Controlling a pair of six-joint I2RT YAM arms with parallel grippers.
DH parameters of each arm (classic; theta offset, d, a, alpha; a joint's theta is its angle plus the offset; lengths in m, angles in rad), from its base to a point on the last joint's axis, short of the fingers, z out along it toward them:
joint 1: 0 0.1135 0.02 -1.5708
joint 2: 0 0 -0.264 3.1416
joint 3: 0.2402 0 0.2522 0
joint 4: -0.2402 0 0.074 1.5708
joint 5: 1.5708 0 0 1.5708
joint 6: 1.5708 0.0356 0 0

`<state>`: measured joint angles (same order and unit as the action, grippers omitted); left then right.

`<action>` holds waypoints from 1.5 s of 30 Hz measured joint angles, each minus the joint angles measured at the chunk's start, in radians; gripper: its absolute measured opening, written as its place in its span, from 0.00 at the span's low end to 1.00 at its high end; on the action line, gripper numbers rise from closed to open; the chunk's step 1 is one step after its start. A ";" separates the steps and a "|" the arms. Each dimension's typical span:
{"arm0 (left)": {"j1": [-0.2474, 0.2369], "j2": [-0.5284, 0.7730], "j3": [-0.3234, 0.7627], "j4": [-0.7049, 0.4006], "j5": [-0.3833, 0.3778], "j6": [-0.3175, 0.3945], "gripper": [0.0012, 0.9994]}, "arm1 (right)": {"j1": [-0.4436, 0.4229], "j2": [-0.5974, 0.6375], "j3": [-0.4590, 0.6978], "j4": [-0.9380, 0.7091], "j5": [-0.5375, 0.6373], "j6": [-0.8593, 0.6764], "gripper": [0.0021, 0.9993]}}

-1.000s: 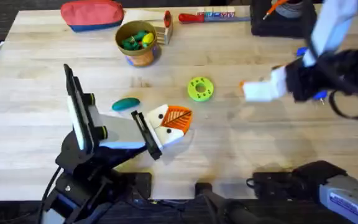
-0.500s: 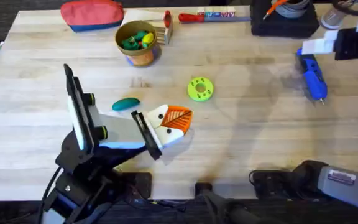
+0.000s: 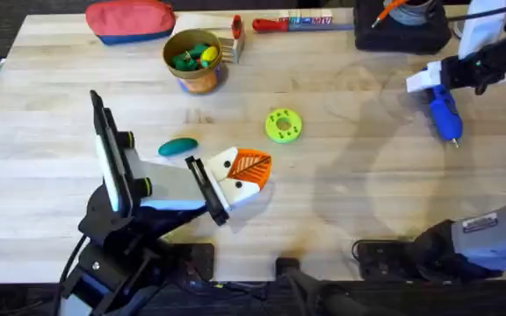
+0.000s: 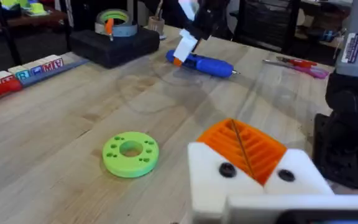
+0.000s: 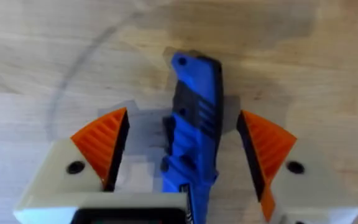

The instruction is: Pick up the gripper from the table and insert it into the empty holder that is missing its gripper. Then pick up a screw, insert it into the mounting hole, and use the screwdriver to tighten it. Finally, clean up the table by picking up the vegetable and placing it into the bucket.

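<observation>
While your right hand (image 5: 182, 152) hangs spread over the blue screwdriver (image 3: 442, 110), with one orange pad on each side of the body and neither touching it, you have time to judge the tool. It lies flat on the bench (image 3: 341, 211) at the far right, tip pointing towards you, just in front of the black block (image 3: 402, 35). Expect it to be rigid and fairly heavy for its size, with a smooth round plastic shell that could roll or twist under a light squeeze. Your best hold is probably across the black ribbed section (image 5: 191, 115) in the middle, where the surface gives grip and the weight should balance; a hold near either end would likely let it droop.

Your left hand (image 3: 235, 175) rests low on the bench near the middle, by the green disc (image 3: 282, 125). Its white blocks and an orange ribbed pad (image 4: 244, 146) show in the left wrist view, but you cannot tell from there whether it is spread or pressed together, nor whether the pad sits fully in its holder.

The teal vegetable (image 3: 178, 147) lies on the bench just beside the left arm, well apart from the yellow bucket (image 3: 196, 60) at the far side. It looks small, smooth and light, so pinch it across its narrow middle, gently, or it may squirt out
</observation>
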<state>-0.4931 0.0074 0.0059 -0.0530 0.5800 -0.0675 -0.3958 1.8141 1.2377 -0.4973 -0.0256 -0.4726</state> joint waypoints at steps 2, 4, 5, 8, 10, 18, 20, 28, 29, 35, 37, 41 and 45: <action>0.000 0.000 0.000 0.000 0.000 0.000 0.01 | 0.000 0.024 0.021 0.004 0.002 -0.009 0.99; 0.000 0.000 0.000 0.000 0.000 0.000 0.01 | 0.000 0.040 0.033 0.004 0.003 -0.017 0.99; 0.000 0.000 0.000 0.000 0.000 0.000 0.01 | 0.000 0.048 0.037 0.003 0.003 -0.022 0.99; 0.000 0.000 0.000 0.000 0.000 0.000 0.01 | 0.000 0.067 0.038 -0.006 0.003 -0.030 0.99; 0.000 0.000 0.000 0.000 0.000 0.000 0.01 | -0.003 0.078 0.038 -0.006 0.000 -0.030 0.99; 0.000 0.000 0.000 0.000 0.000 0.000 0.01 | -0.008 0.088 0.045 -0.006 -0.018 -0.031 0.83; 0.000 0.000 0.000 0.000 0.000 0.000 0.01 | -0.009 0.092 0.046 -0.008 -0.018 -0.033 0.66; 0.000 0.000 0.000 0.000 0.000 0.000 0.01 | -0.010 0.093 0.050 -0.033 -0.020 -0.033 0.61; 0.000 0.000 0.000 0.000 0.000 0.000 0.01 | -0.010 0.093 0.050 -0.036 -0.021 -0.033 0.57; 0.000 0.000 0.000 0.000 0.000 0.000 0.01 | -0.011 0.093 0.050 -0.037 -0.018 -0.034 0.30; 0.000 0.000 0.000 0.000 0.000 0.000 0.01 | -0.011 0.093 0.050 -0.035 -0.015 -0.035 0.24; 0.000 0.000 0.000 0.000 0.000 0.000 0.01 | -0.013 0.093 0.051 -0.027 -0.004 -0.041 0.01; 0.000 0.000 0.000 0.000 0.000 0.000 0.01 | -0.013 0.093 0.055 -0.027 -0.001 -0.041 0.01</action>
<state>-0.4931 0.0071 0.0059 -0.0528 0.5800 -0.0673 -0.4091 1.9068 1.2927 -0.5244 -0.0268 -0.5137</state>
